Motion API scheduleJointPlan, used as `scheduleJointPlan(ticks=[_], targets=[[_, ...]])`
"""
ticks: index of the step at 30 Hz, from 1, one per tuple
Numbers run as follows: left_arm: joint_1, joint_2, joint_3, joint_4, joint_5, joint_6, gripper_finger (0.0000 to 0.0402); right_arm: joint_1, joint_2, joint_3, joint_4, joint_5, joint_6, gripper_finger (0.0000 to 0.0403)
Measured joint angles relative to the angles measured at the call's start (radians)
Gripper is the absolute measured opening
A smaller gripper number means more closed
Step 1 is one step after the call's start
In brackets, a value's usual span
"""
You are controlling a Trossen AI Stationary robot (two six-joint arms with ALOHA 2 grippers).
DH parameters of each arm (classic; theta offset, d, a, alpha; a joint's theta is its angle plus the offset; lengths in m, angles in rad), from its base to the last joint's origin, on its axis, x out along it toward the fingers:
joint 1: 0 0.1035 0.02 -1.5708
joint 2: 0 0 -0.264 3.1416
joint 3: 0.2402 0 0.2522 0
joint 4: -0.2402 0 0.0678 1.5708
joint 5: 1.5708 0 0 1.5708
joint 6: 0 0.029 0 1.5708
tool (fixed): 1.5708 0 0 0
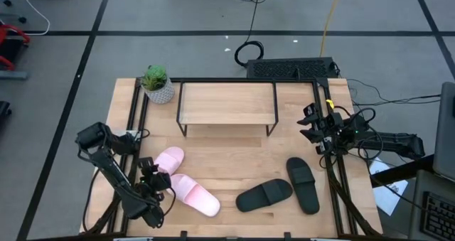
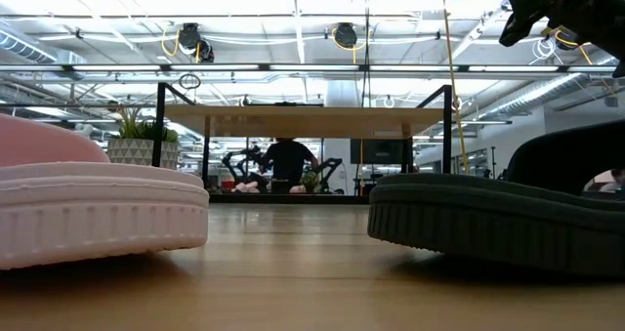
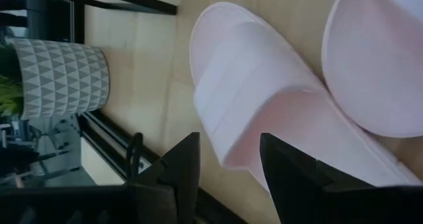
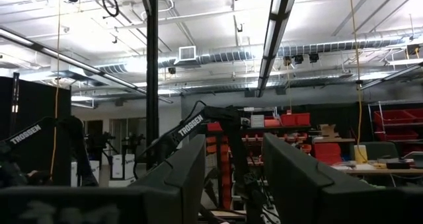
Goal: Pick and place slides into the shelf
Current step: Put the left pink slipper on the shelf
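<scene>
Two pale pink slides (image 1: 169, 161) (image 1: 193, 193) lie sole down on the table's near left, meeting in a V. Two black slides (image 1: 264, 195) (image 1: 303, 184) lie sole down at near right, also close together. The shelf (image 1: 227, 106) stands on its thin black legs at the far middle with nothing on top. My left gripper (image 1: 151, 174) is open, just left of the pink pair. In the left wrist view it (image 3: 230, 164) hovers over the edge of one pink slide (image 3: 258, 105). My right gripper (image 1: 310, 124) is open and raised at the table's right, right of the shelf; its wrist view (image 4: 231, 171) sees only the room.
A small potted plant (image 1: 156, 83) in a patterned grey pot stands at the shelf's far left corner. Black frame rails (image 1: 135, 120) run along the table's left and right sides. Bare wood (image 1: 227, 156) lies between the shelf and the slides. A person (image 2: 289, 163) shows far behind the table.
</scene>
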Motion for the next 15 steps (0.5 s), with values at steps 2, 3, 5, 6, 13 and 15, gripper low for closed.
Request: scheduleJointPlan(ticks=[2,3,5,6,13,15], targets=[[0.0,0.0,0.0,0.023,-0.001,0.008,0.0159,0.0,0.0,0.0,0.0,0.0,0.0,0.0141],[0.0,0.0,0.0,0.036,-0.001,0.014,0.0159,0.0,0.0,0.0,0.0,0.0,-0.002,0.0141],[-0.001,0.0,0.0,0.052,-0.001,0.028,0.0159,0.0,0.0,0.0,0.0,0.0,-0.007,0.0141],[-0.001,0.0,0.0,0.056,-0.001,0.035,0.0159,0.0,0.0,0.0,0.0,0.0,-0.007,0.0141],[0.0,0.0,-0.06,0.087,-0.001,0.083,0.0159,0.0,0.0,0.0,0.0,0.0,-0.007,0.0141],[0.004,0.0,-0.086,0.102,0.0,0.086,0.0159,0.0,0.0,0.0,-0.001,0.0,-0.007,0.0141]])
